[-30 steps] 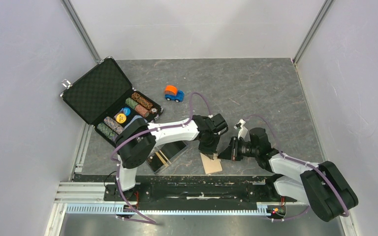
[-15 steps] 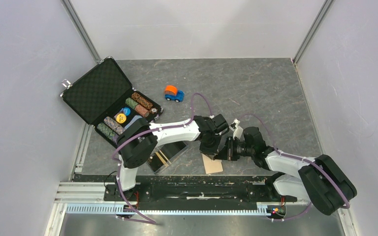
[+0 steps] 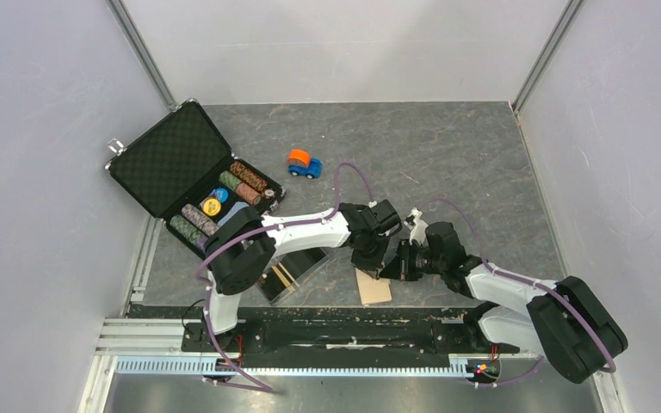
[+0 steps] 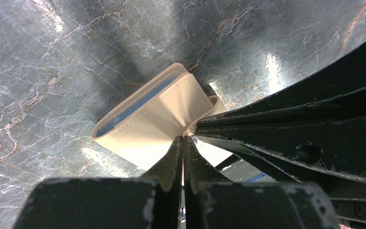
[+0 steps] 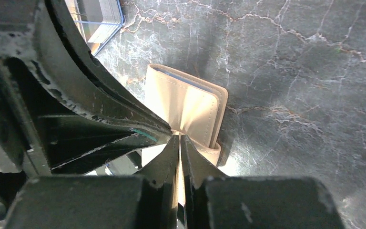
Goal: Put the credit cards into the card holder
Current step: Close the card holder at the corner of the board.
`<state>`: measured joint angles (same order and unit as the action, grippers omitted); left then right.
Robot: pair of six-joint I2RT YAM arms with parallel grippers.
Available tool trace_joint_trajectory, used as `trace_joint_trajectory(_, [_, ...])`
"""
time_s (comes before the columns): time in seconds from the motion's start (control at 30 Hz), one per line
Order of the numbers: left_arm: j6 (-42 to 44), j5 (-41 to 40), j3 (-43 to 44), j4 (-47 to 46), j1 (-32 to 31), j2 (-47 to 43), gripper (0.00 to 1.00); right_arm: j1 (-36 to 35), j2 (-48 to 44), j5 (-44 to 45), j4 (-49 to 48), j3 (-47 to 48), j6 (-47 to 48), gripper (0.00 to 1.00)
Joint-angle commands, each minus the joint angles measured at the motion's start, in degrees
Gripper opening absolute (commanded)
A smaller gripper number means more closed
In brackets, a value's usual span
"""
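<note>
The card holder (image 3: 373, 288), a beige wallet, lies folded on the table near the front edge. A light blue credit card's edge (image 4: 124, 114) shows inside its fold, also seen as a blue edge (image 5: 187, 76) in the right wrist view. My left gripper (image 4: 183, 138) is shut, its tips pressing on the wallet's cover (image 4: 152, 119) by the snap tab. My right gripper (image 5: 179, 137) meets it from the other side, shut on the cover's edge (image 5: 186, 102), with beige showing between its jaws. Both grippers, left (image 3: 370, 268) and right (image 3: 386, 271), sit tip to tip over the wallet.
An open black chip case (image 3: 181, 172) with poker chips stands at the left. A clear box (image 3: 293, 271) lies under the left arm, seen again as a clear box (image 5: 100, 19) with a card deck. A small toy car (image 3: 304, 163) sits farther back.
My right gripper barely moved at the card holder and closed its jaws. The left gripper stayed shut on the wallet and barely moved.
</note>
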<state>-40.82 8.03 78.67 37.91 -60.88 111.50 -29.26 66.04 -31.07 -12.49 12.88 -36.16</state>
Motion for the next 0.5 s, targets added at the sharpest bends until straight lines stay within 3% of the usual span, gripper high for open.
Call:
trace_joint_trajectory(0.0, [-0.6,1.0,-0.1,-2.7,-0.5,-2.0,0.02,-0.2,-0.9,1.5,1.9,2.2,2.2,0.05])
trace_joint_trajectory(0.47, [-0.7,1.1,-0.6,-2.7,-0.5,-1.3,0.02,-0.2,-2.9,1.6,4.4,2.2,3.5,0.13])
